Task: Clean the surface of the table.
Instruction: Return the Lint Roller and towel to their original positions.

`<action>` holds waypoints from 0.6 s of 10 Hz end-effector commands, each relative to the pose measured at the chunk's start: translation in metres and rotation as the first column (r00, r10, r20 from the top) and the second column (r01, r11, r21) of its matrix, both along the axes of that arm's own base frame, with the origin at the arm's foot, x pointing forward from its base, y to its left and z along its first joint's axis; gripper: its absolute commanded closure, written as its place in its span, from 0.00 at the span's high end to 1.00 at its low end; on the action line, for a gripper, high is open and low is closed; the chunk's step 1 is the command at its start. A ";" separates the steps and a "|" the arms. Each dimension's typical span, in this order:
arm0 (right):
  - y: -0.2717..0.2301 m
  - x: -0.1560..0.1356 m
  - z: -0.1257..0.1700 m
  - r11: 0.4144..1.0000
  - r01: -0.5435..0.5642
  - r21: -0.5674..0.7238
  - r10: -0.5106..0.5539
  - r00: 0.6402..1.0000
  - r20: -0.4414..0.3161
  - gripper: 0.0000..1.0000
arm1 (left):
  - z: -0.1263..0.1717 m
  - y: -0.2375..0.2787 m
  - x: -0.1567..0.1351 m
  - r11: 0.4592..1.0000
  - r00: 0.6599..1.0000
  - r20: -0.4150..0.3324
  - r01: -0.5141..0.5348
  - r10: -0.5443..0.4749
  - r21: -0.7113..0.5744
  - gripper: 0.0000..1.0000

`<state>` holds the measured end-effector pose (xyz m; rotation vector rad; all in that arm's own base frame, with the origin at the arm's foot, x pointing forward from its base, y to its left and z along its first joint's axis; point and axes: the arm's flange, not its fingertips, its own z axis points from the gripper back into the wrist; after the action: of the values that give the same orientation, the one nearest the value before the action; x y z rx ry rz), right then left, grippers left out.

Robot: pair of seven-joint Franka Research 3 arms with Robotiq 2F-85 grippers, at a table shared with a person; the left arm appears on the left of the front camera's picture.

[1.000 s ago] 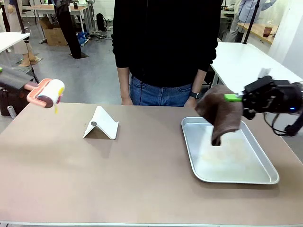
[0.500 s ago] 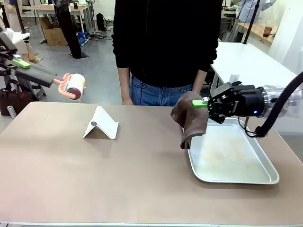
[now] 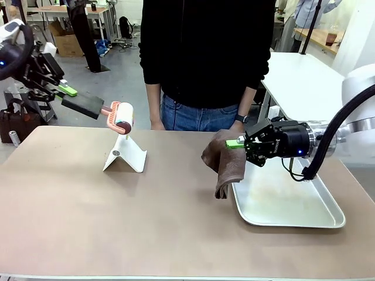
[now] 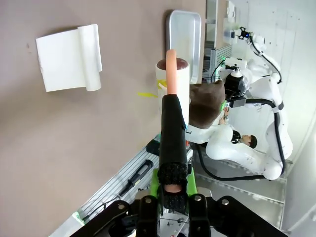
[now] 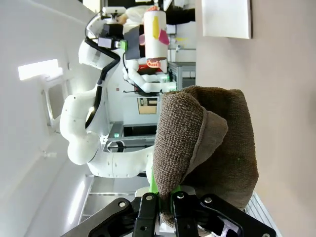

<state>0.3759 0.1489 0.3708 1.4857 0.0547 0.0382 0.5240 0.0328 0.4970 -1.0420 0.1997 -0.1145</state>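
Your left gripper (image 3: 64, 91) hangs over the far left corner of the taupe-brown table (image 3: 146, 222), jaws clamped on the black handle of a pink-framed lint roller (image 3: 120, 115) pointing right above a white folded stand (image 3: 125, 154). Your right gripper (image 3: 239, 143) reaches left, pinching a drooping brown towel (image 3: 222, 164) beside the bare rectangular metal tray (image 3: 328, 222), near the right edge.

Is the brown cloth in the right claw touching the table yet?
Cannot tell. In the front view the cloth hangs from the right claw, its lower end at the tray edge, with no plain gap or contact against the table.
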 end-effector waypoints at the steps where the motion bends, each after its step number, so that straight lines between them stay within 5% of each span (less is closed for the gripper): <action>1: 0.003 0.003 -0.004 1.000 -0.012 0.018 0.011 1.000 0.018 0.08 | -0.012 -0.011 0.004 0.999 1.000 -0.013 0.020 -0.019 0.030 0.22; 6: 0.001 0.000 -0.005 1.000 -0.004 0.000 0.004 1.000 -0.009 0.08 | -0.024 -0.018 0.011 0.999 1.000 -0.023 0.021 -0.020 0.030 0.22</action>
<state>0.3761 0.1470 0.3634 1.4847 0.0695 0.0276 0.5392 0.0158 0.4647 -1.0104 0.2392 -0.1097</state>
